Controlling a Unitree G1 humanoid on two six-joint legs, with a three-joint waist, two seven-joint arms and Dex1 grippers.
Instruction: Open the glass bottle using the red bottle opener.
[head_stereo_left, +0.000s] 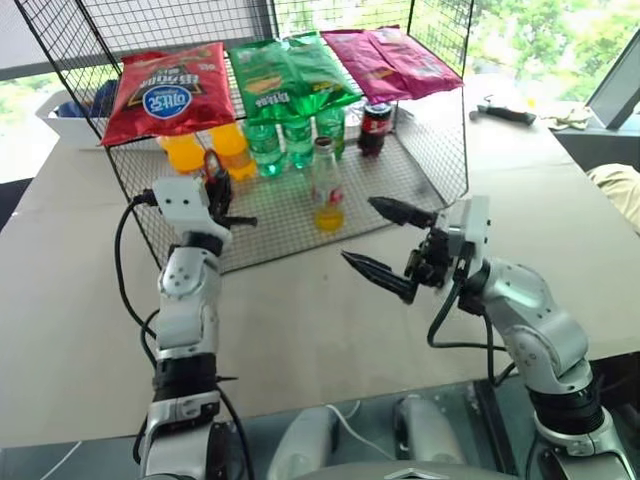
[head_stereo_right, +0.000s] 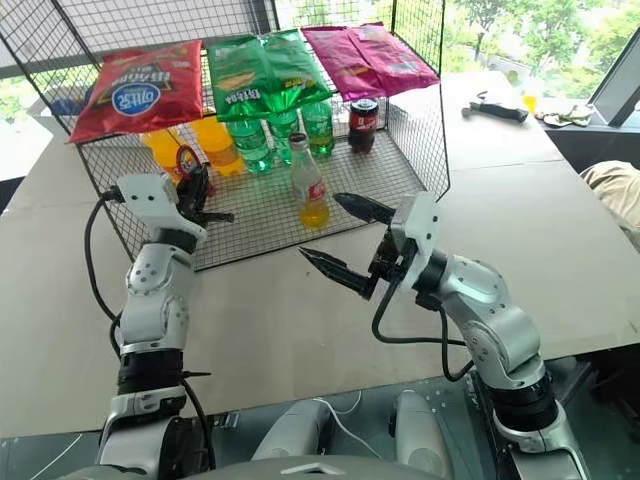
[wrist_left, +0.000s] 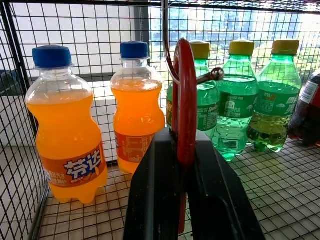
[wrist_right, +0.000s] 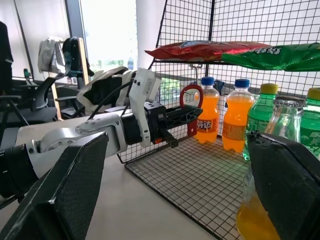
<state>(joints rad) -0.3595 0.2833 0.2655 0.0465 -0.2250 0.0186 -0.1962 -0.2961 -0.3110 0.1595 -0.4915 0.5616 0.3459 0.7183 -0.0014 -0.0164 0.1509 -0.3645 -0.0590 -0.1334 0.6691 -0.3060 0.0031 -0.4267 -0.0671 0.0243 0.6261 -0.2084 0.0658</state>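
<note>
Two grippers, logged near to far. Right gripper (head_stereo_left: 385, 245): jaws spread wide, nothing held, hovering over the bare table (head_stereo_left: 330, 340) short of the wire rack (head_stereo_left: 440, 130). Left gripper (wrist_left: 186, 190): clamped tight on the red bottle opener (wrist_left: 184, 100), whose ring hangs on a metal hook (wrist_left: 167, 55) at the rack's left front.

Glass bottle (head_stereo_left: 326, 190): upright on the rack's mesh floor, capped, free of both grippers.

Risks, judged:
- opener may catch on the hook if drawn off at an angle, tugging the rack;
- the flat handle could twist in the pinch when levering;
- the unsteadied bottle could topple on the mesh.

Beyond: orange bottles (wrist_left: 70, 125), green bottles (wrist_left: 235, 95), a dark bottle (head_stereo_left: 376, 128), snack bags (head_stereo_left: 165, 90) on top. Pale tabletop; windows and greenery behind.
</note>
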